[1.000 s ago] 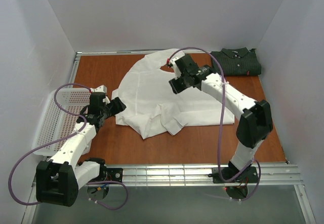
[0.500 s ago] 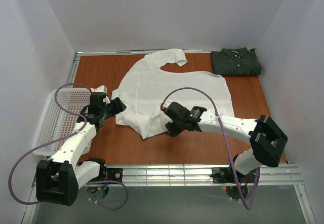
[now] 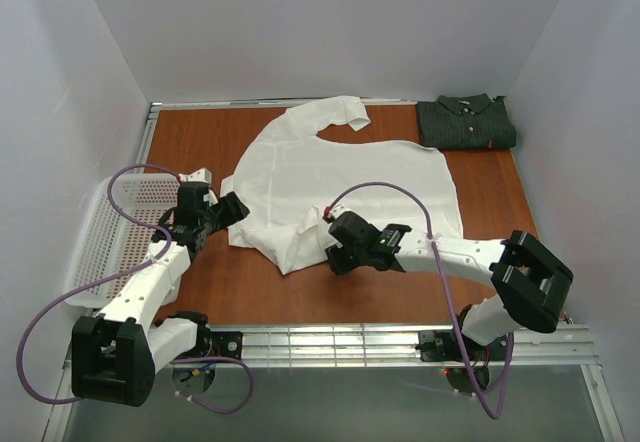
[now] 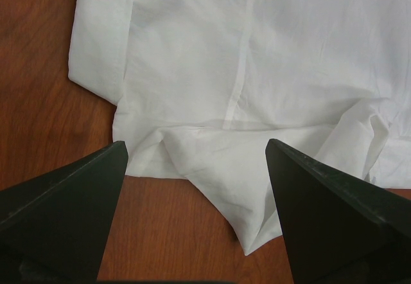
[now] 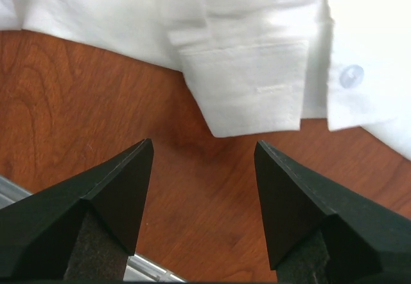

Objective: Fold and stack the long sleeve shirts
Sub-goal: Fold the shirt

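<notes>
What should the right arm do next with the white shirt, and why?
Probably ease the right gripper forward onto the sleeve cuff and close. Its jaws stand open and empty short of the cuff, which lies flat at the near edge of the white shirt, not yet folded.

White shirt (image 3: 340, 177): thin matt cloth, softly creased (its button (image 5: 351, 75) looks like glossy plastic). Dark shirt (image 3: 466, 124): matt cloth w/ fine stripes. Table (image 3: 200, 142): smooth wood-grain top, slight sheen. Basket (image 3: 97, 252): white plastic mesh. Front rails (image 3: 330, 342): bare ribbed metal.
</notes>
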`<state>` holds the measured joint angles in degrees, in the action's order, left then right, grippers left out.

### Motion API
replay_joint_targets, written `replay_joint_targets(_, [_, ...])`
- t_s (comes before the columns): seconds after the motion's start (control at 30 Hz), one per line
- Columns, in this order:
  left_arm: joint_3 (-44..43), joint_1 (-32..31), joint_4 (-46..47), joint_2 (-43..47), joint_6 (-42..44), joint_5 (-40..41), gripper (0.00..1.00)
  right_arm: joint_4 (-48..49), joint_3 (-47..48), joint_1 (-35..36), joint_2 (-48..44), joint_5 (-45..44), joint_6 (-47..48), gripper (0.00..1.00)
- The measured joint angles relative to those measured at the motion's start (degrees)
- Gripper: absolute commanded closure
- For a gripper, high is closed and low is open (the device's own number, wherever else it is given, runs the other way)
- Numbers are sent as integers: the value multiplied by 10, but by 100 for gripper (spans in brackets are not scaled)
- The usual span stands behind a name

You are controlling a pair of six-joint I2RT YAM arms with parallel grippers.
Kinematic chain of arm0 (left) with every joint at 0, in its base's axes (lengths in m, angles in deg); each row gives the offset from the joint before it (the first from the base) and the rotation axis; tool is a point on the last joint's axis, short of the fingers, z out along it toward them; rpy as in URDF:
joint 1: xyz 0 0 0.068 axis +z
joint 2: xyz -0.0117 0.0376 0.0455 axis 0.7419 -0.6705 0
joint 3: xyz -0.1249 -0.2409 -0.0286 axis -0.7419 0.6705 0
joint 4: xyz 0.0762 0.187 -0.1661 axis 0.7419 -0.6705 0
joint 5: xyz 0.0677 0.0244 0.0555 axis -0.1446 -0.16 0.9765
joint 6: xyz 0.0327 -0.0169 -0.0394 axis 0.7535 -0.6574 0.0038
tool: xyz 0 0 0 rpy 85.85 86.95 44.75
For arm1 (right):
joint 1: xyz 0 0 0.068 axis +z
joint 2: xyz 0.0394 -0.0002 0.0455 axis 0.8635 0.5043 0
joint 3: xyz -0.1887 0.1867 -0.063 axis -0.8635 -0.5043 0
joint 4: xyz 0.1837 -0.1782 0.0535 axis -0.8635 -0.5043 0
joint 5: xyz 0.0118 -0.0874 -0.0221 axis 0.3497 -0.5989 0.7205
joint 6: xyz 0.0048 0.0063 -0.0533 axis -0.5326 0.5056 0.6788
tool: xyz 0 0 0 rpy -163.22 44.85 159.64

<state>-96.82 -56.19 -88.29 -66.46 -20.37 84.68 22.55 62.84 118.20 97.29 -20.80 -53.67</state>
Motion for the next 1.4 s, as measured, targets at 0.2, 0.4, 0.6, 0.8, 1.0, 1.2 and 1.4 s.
replay_joint_targets(0.2, [0,0,0,0,0,0,17,-1,41,32,46,-34,67,45])
replay_joint_targets(0.4, [0,0,0,0,0,1,17,-8,70,48,103,-80,104,47])
replay_joint_targets(0.6, [0,0,0,0,0,3,17,-26,90,69,142,-127,111,57])
replay_joint_targets(0.8, [0,0,0,0,0,3,17,-34,100,91,158,-169,111,78])
replay_joint_targets(1.0, [0,0,0,0,0,3,17,-69,102,90,165,-222,117,99])
replay_joint_targets(1.2, [0,0,0,0,0,3,17,-125,148,86,165,-280,169,99])
replay_joint_targets(1.4, [0,0,0,1,0,4,18,-137,261,34,164,-323,276,99])
